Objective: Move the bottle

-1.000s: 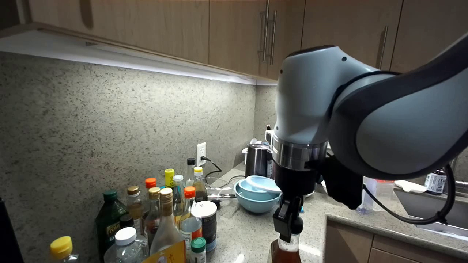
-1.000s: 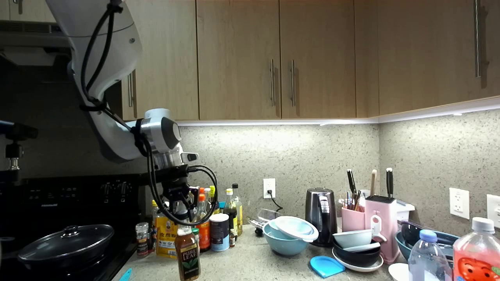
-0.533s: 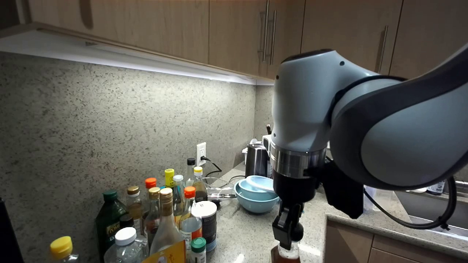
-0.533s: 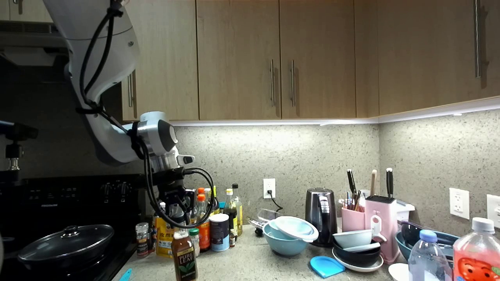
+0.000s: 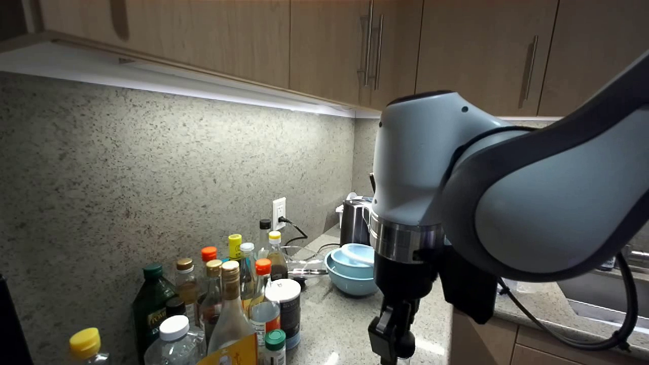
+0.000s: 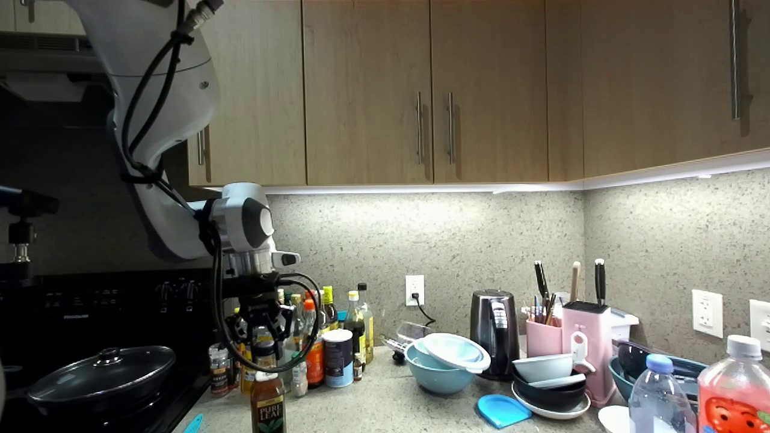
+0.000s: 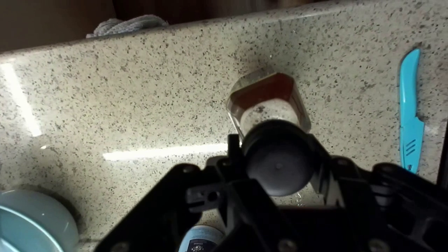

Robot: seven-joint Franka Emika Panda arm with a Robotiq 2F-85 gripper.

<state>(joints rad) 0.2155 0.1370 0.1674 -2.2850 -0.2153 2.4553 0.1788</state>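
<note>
My gripper (image 7: 275, 154) pinches the cap (image 7: 280, 171) of the bottle (image 7: 264, 92), whose brown body shows at twelve o'clock from the cap in the wrist view; whether its base touches the table (image 7: 168, 87) I cannot tell. From the bottle, a blue knife (image 7: 408, 105) lies at three o'clock, a bowl (image 7: 42, 217) at eight.

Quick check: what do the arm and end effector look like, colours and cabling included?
The arm has rounded pale grey-white housings with dark bands, plus a silvery metal ring near the wrist. The end effector is black, with angular linkages. Black cables loop outside the arm, cinched by black ties. No lettering is legible on the arm.
</note>
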